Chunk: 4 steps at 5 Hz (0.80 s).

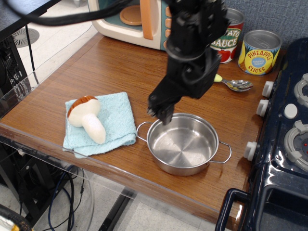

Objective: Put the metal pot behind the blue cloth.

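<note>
The metal pot (183,143) is shallow, round and shiny, with two wire loop handles, and sits upright near the table's front edge. The blue cloth (111,122) lies folded to its left, with a white plush mushroom with a brown cap (87,117) on top of it. My black gripper (160,109) hangs over the pot's back-left rim, its tips just above or at the rim. The fingers look close together; I cannot tell whether they are open or shut. It holds nothing that I can see.
A toy microwave (132,19) stands at the back. A tomato sauce can (227,38) and a pineapple can (259,52) stand at the back right. A yellow-handled spoon (236,84) lies before them. A toy stove (288,134) borders the right side.
</note>
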Tool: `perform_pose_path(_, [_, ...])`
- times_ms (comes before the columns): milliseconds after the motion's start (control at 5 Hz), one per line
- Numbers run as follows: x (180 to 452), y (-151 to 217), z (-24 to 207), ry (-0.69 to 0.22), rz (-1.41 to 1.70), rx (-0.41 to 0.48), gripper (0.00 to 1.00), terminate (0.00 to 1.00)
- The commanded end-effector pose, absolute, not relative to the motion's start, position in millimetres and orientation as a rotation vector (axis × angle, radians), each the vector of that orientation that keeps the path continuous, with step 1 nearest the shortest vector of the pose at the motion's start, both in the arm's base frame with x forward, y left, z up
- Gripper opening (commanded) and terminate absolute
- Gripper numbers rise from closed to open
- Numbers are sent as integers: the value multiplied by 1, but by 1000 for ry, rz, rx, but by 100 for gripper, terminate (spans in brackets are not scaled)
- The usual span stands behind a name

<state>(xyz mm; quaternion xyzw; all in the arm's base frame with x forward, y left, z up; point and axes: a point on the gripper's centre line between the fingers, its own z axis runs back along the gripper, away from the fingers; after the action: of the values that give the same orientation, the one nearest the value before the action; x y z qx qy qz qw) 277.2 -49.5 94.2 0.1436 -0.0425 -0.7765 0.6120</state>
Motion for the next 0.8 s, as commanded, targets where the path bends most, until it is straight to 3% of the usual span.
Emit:
perform_pose_path(0, [245, -32, 89, -41, -1772, 348, 100, 0])
perform_pose_path(200, [235, -28, 78, 19, -1773, 355, 100, 0])
perform_pose_path(600, [245, -50, 58, 5, -1890, 290, 100, 0])
